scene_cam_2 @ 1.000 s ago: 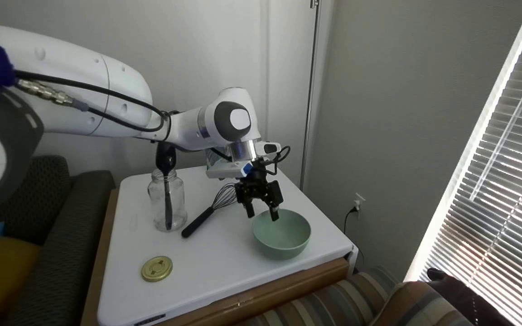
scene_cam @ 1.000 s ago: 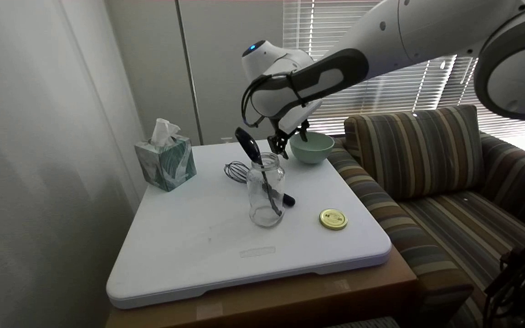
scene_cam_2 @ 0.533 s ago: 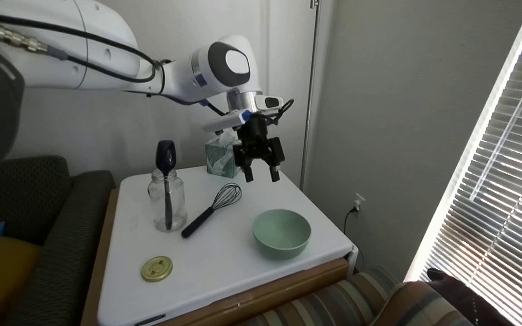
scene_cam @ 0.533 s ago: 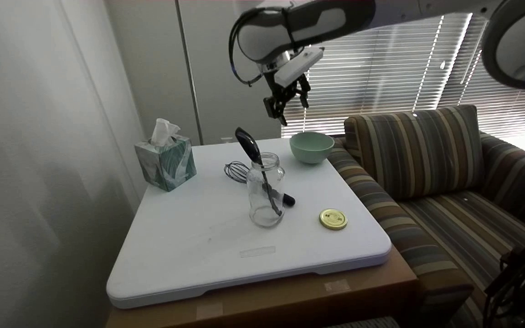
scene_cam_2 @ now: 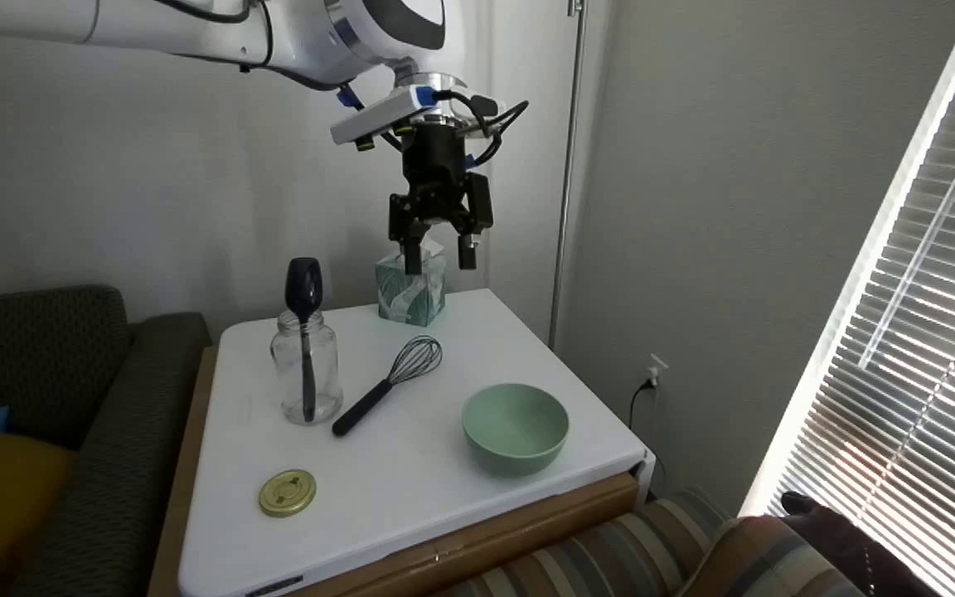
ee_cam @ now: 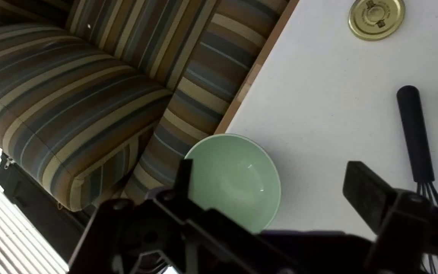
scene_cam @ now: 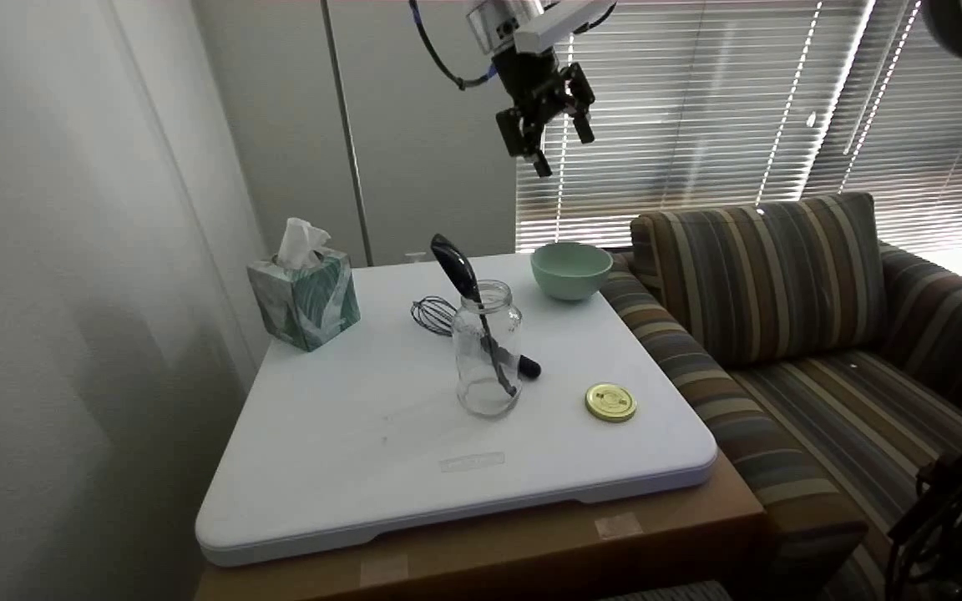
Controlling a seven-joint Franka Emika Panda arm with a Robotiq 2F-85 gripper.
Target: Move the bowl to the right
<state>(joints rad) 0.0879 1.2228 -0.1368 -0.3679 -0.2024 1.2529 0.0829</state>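
Note:
The pale mint-green bowl [scene_cam: 571, 273] stands upright on the white table near its edge by the striped sofa. It also shows in an exterior view [scene_cam_2: 516, 431] and in the wrist view [ee_cam: 238, 179], where my left finger and gripper body hide part of it. My gripper [scene_cam: 564, 147] is open and empty, high above the table. In an exterior view the gripper [scene_cam_2: 440, 260] hangs well above the bowl's level, with clear space between. In the wrist view the two fingers [ee_cam: 270, 171] are wide apart, with the bowl below toward the left finger.
A glass jar [scene_cam: 488, 359] holds a black spoon [scene_cam_2: 304, 290]. A whisk [scene_cam_2: 370, 402] lies beside it. A gold lid [scene_cam: 611, 401] lies on the white table [scene_cam: 347, 467]. A tissue box [scene_cam: 306, 296] stands at the wall side; a striped sofa [scene_cam: 773, 284] adjoins the table.
My open gripper has risen from beside the bowl's rim to high above the table. It has also turned slightly. The bowl and other objects have not moved.

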